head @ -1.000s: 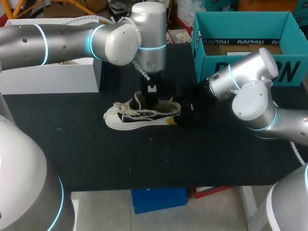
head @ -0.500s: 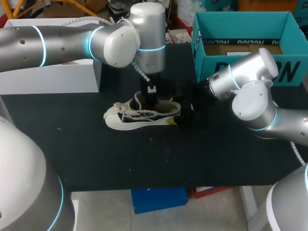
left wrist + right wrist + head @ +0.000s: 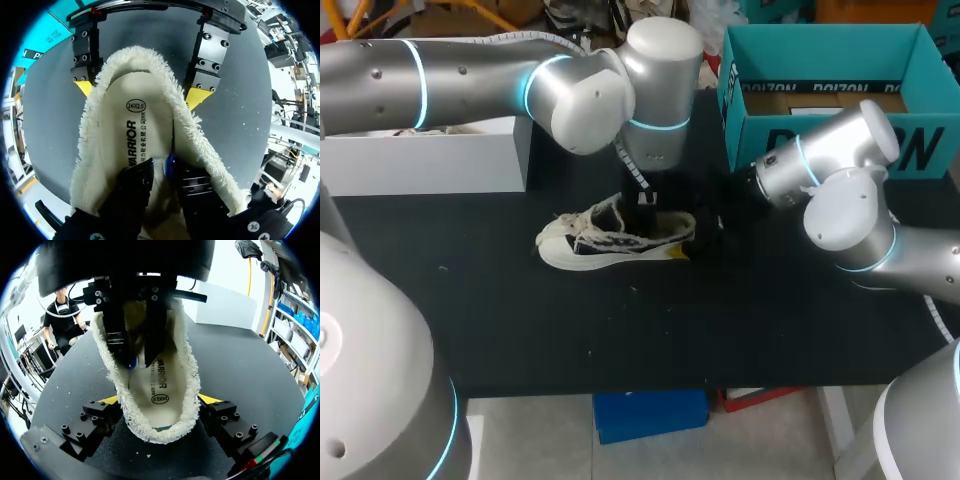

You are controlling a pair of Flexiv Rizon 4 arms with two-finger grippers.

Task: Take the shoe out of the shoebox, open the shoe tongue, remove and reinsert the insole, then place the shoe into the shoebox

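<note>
Shoe (image 3: 615, 240) on table (image 3: 520, 330), outside teal shoebox (image 3: 840, 140), heel in clenched right jaws; left jaws inside shoe, grip unclear.

The right gripper (image 3: 159, 400) clasped the shoe (image 3: 187, 375) by its fleecy heel; the left gripper (image 3: 136, 350) stood inside, over the insole (image 3: 161, 385).

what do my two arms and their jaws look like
Both the left arm and the right arm are smooth silver-grey tubes with rounded joints ringed by glowing cyan bands. A white coiled cable runs along the left arm. The right arm's jaws are black bolted blocks ending in bright yellow tips.
</note>
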